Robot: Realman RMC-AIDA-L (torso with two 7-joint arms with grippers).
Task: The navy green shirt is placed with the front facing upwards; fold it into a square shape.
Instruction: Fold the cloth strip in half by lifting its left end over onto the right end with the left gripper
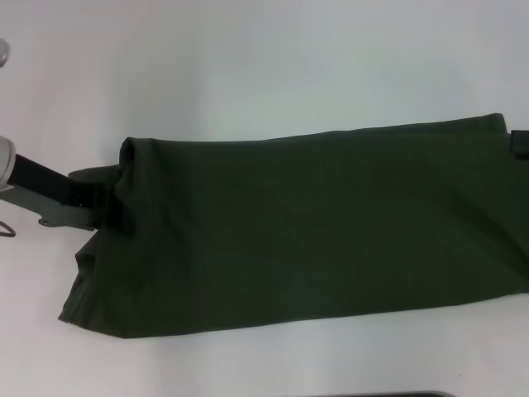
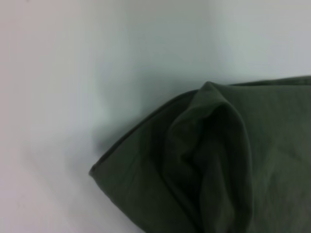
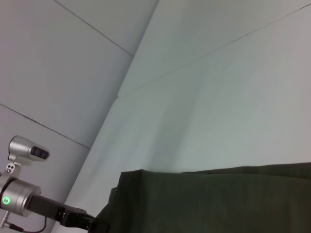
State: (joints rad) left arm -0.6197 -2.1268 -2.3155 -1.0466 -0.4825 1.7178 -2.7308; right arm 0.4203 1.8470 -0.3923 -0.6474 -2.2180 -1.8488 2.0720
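Observation:
The navy green shirt lies on the white table as a long dark olive band running left to right, with plain cloth facing up. My left gripper is at the band's left end, closing on the cloth there, and the fabric bunches into a raised fold at that spot. Only a small dark part of my right gripper shows, at the shirt's far right corner by the picture's edge. In the right wrist view the shirt fills the lower part, with the left arm beyond it.
The white table spreads bare behind and in front of the shirt. A dark edge shows at the near side of the table. Pale wall panels rise behind the table.

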